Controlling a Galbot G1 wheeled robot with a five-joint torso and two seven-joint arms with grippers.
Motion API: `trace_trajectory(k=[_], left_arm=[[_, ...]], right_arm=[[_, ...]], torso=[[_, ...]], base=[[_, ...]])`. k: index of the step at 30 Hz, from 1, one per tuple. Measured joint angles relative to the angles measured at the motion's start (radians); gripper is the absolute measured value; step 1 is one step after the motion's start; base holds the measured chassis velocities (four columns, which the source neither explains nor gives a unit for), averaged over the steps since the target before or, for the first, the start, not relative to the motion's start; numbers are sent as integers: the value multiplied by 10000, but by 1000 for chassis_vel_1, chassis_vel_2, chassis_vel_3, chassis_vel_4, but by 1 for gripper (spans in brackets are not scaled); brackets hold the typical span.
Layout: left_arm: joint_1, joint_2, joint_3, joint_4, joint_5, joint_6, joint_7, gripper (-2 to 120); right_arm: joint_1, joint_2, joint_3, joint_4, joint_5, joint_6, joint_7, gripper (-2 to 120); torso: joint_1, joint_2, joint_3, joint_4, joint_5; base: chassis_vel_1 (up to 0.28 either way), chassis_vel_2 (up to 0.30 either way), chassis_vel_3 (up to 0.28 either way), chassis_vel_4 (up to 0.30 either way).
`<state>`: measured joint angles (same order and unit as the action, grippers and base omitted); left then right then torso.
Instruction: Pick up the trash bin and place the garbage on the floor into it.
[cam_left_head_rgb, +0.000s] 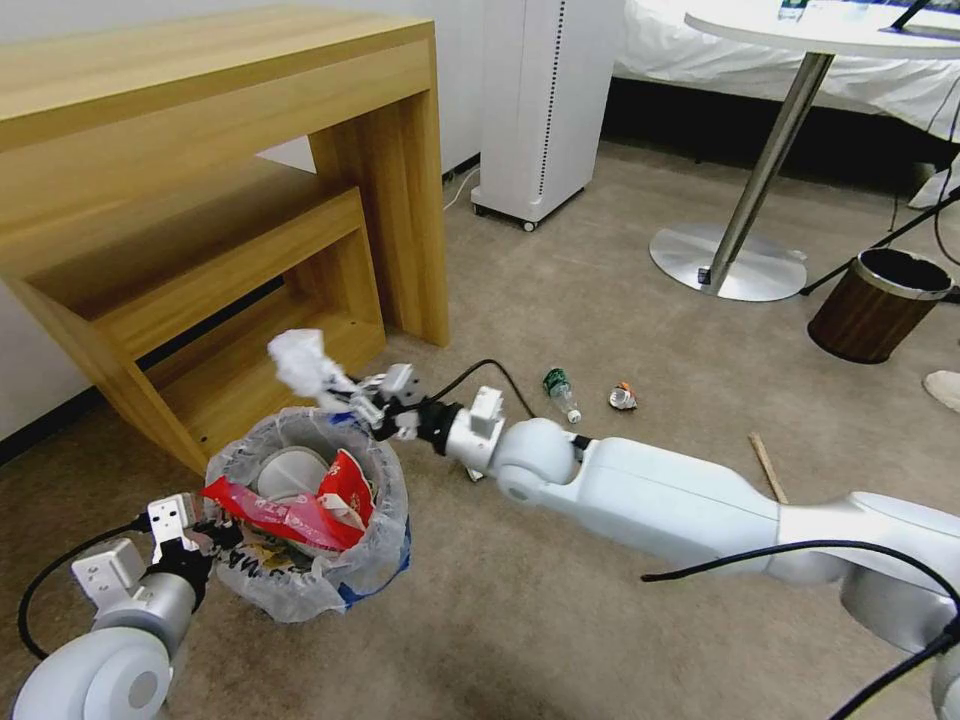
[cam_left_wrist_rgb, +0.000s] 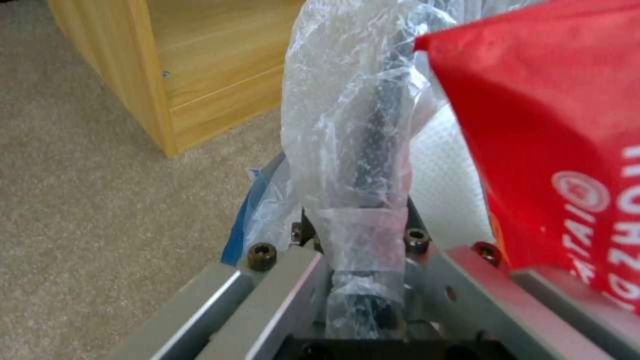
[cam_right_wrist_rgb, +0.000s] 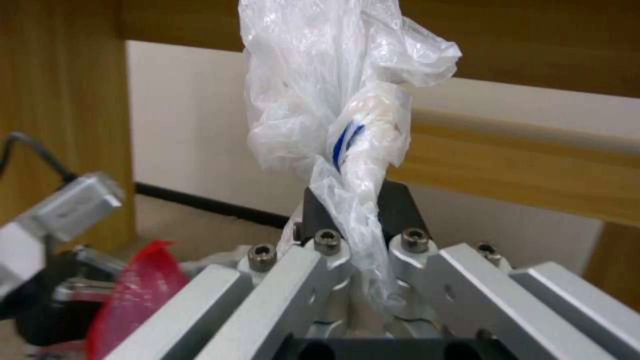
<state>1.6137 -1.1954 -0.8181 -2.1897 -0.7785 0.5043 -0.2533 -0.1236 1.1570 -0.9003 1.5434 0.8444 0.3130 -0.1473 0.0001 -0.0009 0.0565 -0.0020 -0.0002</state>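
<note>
1. Two grippers are at work. The left gripper (cam_left_head_rgb: 190, 535) pinches the rim of the bin (cam_left_head_rgb: 300, 590), bag liner caught between its pads; the bin sits at the robot's lower left, beside the wooden desk (cam_left_head_rgb: 200, 150).
2. The right gripper (cam_left_head_rgb: 362, 403) is clamped on a crumpled white plastic wad (cam_left_head_rgb: 305, 362), which hangs above the bin's far rim.
3. We judge the step in hand to be the drop. We advise centring the wad over the opening before letting go, since it is light and may drift or cling to the pads.
4. The bin is nearly full: a red wrapper (cam_left_head_rgb: 270, 512) and a cup (cam_left_head_rgb: 345, 485) crowd the top, so the wad may perch and not sink.
5. The liner is thin, crinkly and translucent; the wad (cam_right_wrist_rgb: 333, 100) is the same film, with a blue mark.
6. A bottle (cam_left_head_rgb: 560, 392), a crushed piece (cam_left_head_rgb: 622, 397) and a stick (cam_left_head_rgb: 768, 467) lie on the carpet (cam_left_head_rgb: 560, 620).
</note>
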Motion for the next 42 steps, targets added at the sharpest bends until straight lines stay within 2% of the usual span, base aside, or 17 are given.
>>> trace_trajectory(k=[10, 20, 23, 25, 28, 29, 32, 33, 36, 37, 39, 42], left_arm=[[-8, -52, 24, 74, -6, -62, 33, 1], [9, -36, -35, 120, -8, -108, 64, 1], [-17, -43, -9, 182, -5, -121, 65, 1], [-22, -43, -3, 196, -4, -123, 66, 1], [-68, -46, 47, 236, 18, -126, 66, 1], [-68, -46, 47, 236, 18, -126, 66, 1], [-99, -96, 104, 289, 68, -133, 64, 1], [-99, -96, 104, 289, 68, -133, 64, 1], [-83, -153, 131, 312, 122, -162, 66, 1], [-83, -153, 131, 312, 122, -162, 66, 1], [-76, -155, 130, 318, 137, -191, 67, 1], [-75, -156, 131, 318, 137, -191, 70, 1]], right_arm=[[-74, 818, -464, -1183, -661, 379, -390, 1], [-221, 695, -515, -1295, -1117, 419, -459, 3], [-343, 301, -453, -1232, -1222, 442, -552, 18], [-393, 194, -421, -1197, -1242, 459, -570, 22], [-537, -117, -284, -1134, -1309, 460, -695, 36], [-537, -117, -284, -1134, -1309, 460, -695, 36], [-648, -248, -196, -1110, -1376, 468, -725, 50], [-648, -248, -196, -1110, -1376, 468, -725, 50], [-669, -293, -158, -1101, -1444, 456, -721, 65], [-669, -293, -158, -1101, -1444, 456, -721, 65], [-668, -278, -162, -1101, -1441, 421, -700, 75], [-662, -245, -164, -1058, -1403, 417, -669, 83]], torso=[[0, 0, 0, 0, 0], [0, 0, 0, 0, 2], [0, 0, -1, -2, 2], [0, 0, 0, -2, 2], [0, 0, -1, -2, 3], [0, 0, -1, -2, 3], [0, 1, -1, -2, 4], [0, 1, -1, -2, 4], [0, 0, 0, -1, 3], [0, 0, 0, -1, 3], [0, 0, 0, -1, 3], [0, 0, 0, -1, 3]], base=[[0, 0, 0, 0], [0, 0, 0, 0], [0, 0, 0, 0], [0, 0, 0, 0], [0, 0, 0, 0], [0, 0, 0, 0], [0, 0, 0, 0], [0, 0, 0, 0], [0, 0, 0, 0], [0, 0, 0, 0], [0, 0, 0, 0], [0, 0, 0, 0]])
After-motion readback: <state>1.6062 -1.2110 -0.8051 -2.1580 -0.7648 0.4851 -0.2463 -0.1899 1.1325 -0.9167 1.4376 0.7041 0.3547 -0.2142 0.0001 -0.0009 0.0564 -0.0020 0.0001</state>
